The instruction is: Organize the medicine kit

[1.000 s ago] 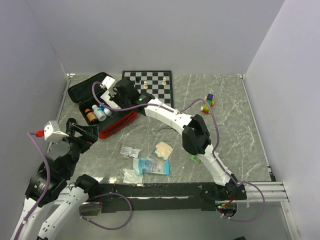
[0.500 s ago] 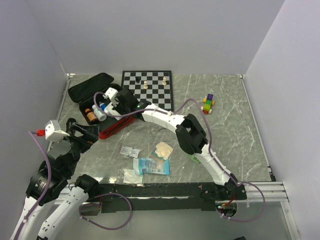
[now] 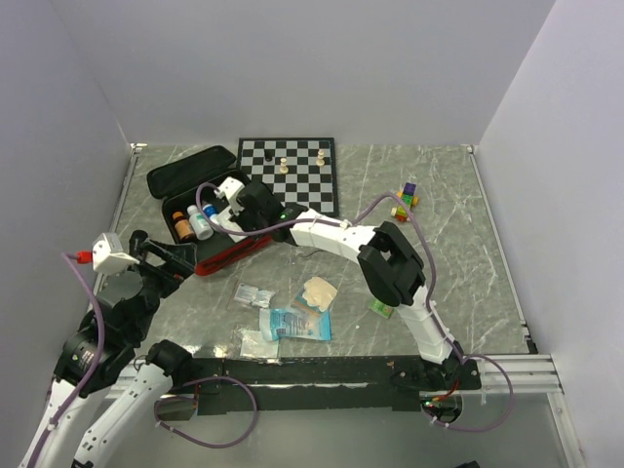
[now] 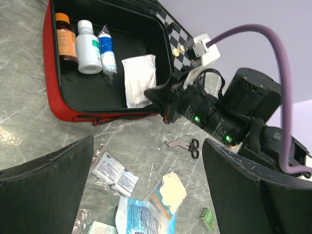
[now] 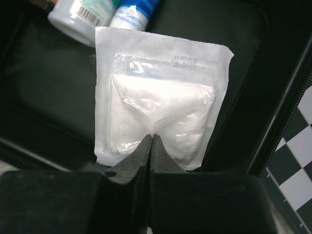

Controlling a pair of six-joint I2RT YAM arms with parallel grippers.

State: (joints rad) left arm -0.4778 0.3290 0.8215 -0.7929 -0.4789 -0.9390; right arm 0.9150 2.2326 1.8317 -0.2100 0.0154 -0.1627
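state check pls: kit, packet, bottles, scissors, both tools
medicine kit: unzipped, lying open
gauze packet: sealed, flat inside the kit
three bottles: capped, side by side in the kit
scissors: closed, outside the kit
left tool: open, empty
right tool: shut, tips gripping the packet
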